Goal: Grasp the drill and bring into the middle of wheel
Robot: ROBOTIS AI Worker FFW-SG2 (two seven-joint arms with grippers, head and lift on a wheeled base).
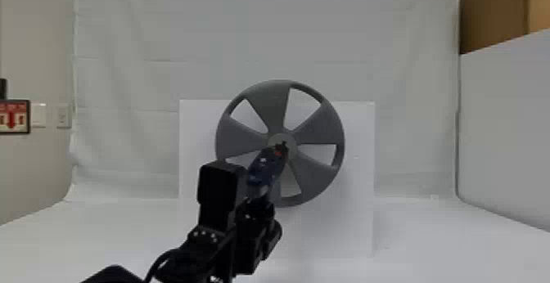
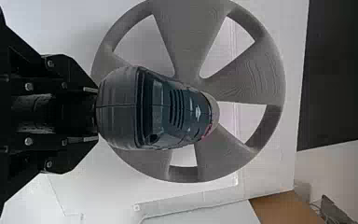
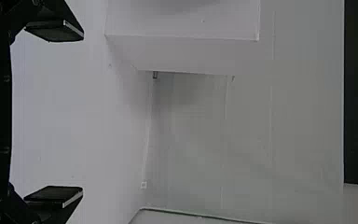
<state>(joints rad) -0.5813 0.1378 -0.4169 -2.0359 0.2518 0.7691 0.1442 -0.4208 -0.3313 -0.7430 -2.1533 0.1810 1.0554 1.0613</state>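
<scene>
Red down-arrow sign (image 1: 11, 116), left wall (image 1: 37, 163), lettering blurred

The black arm (image 1: 247, 239) has silver screws (image 2: 28, 87) and a curved cable (image 1: 161, 260).

I have room to pass above the counter (image 1: 442, 237), right of the white block (image 1: 358, 139); the wheel (image 1: 319, 178) and drill (image 1: 266, 169) obstruct its front.

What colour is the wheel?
The wheel is grey, its spokes finely lined; best in the left wrist view.
</scene>
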